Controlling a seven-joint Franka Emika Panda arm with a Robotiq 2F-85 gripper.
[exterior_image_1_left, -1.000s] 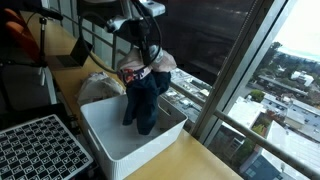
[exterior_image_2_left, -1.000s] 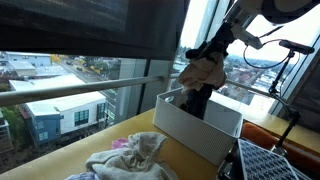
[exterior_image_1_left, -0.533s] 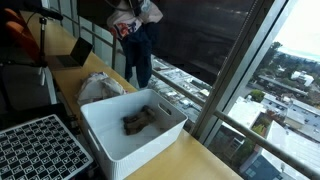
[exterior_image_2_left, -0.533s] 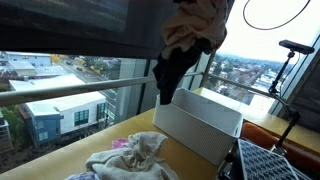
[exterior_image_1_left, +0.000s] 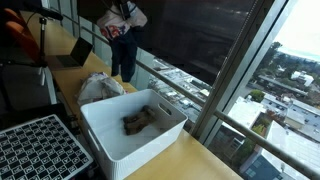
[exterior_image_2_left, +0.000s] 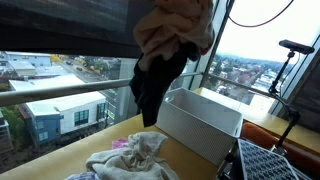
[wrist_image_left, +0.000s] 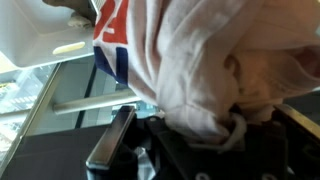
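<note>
Near on the desk (exterior_image_1_left: 195, 160) stands a white bin (exterior_image_1_left: 108, 150) with a small dark item (exterior_image_1_left: 138, 122) inside. Beyond it lies a pale cloth heap (exterior_image_1_left: 98, 86). A little to the right, high up, the jaws are clamped on a bundle of clothes (exterior_image_1_left: 124, 18), its dark trousers (exterior_image_1_left: 123, 60) dangling.

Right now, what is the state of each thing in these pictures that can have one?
gripper, shut on the bundle of clothes, mostly hidden by it
bundle of clothes, held in the air, clear of the bin
dark garment, hanging down from the bundle
white bin, upright, open
small dark item, lying inside the bin
pile of clothes, crumpled beside the bin
black grid tray, lying flat
</note>
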